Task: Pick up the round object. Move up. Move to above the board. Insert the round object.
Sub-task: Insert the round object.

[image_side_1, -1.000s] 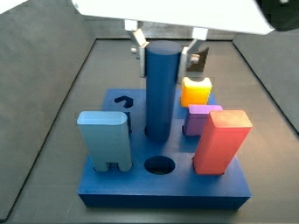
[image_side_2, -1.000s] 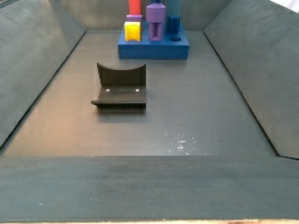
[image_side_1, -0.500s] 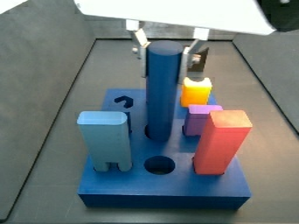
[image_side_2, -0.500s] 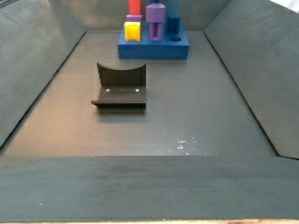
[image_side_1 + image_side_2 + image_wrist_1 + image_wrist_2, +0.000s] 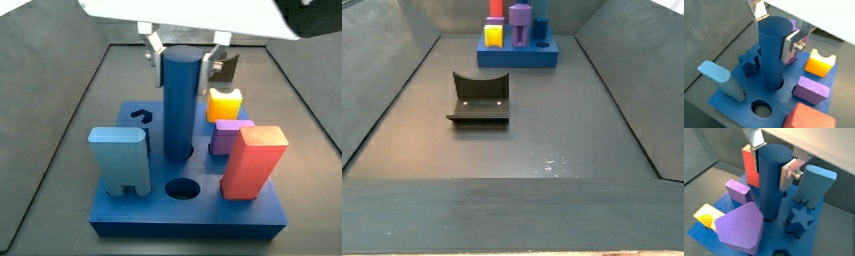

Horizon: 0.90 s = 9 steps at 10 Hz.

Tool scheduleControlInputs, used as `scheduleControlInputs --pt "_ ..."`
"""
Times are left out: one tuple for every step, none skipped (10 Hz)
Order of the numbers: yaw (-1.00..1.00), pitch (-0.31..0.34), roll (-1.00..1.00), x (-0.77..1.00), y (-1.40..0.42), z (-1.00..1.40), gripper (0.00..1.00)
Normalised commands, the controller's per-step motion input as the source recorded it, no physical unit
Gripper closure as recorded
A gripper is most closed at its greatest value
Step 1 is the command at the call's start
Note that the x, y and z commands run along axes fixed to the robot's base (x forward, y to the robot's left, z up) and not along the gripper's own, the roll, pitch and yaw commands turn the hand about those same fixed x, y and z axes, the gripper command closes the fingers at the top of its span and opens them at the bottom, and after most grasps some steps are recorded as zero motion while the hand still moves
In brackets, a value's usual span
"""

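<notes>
Gripper [image 5: 183,50] above bright-blue board [image 5: 194,217], fingers holding dark-blue round object [image 5: 182,105] over its hole in board, at far end of grey walled floor [image 5: 516,150]; fixture [image 5: 480,98] mid-floor.

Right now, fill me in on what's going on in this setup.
The gripper sits over the board, its fingers on either side of the top of the round object. The tall dark-blue cylinder stands upright with its lower end at the edge of its hole, not yet in it, among a light-blue block, a red block, a purple piece and a yellow piece. A round hole near the front is open. The fixture stands apart on the floor.
</notes>
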Motion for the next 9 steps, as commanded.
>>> scheduleControlInputs --pt "-0.01 0.066 0.08 0.12 0.07 -0.19 1.0" --pt "0.0 0.019 0.08 0.0 0.06 -0.21 1.0" --pt "0.0 0.0 0.09 -0.02 0.01 -0.27 1.0" --pt "0.0 0.0 0.07 -0.01 0.0 -0.32 1.0" --pt "0.0 -0.021 0.09 0.0 0.0 -0.56 1.0" --pt "0.0 -0.027 0.09 0.0 0.0 -0.57 1.0" --pt "0.0 -0.043 0.04 0.02 0.0 -0.49 1.0" --pt "0.0 -0.104 -0.07 0.0 0.0 -0.26 1.0" --pt "-0.04 -0.057 -0.08 0.0 0.09 -0.03 1.0"
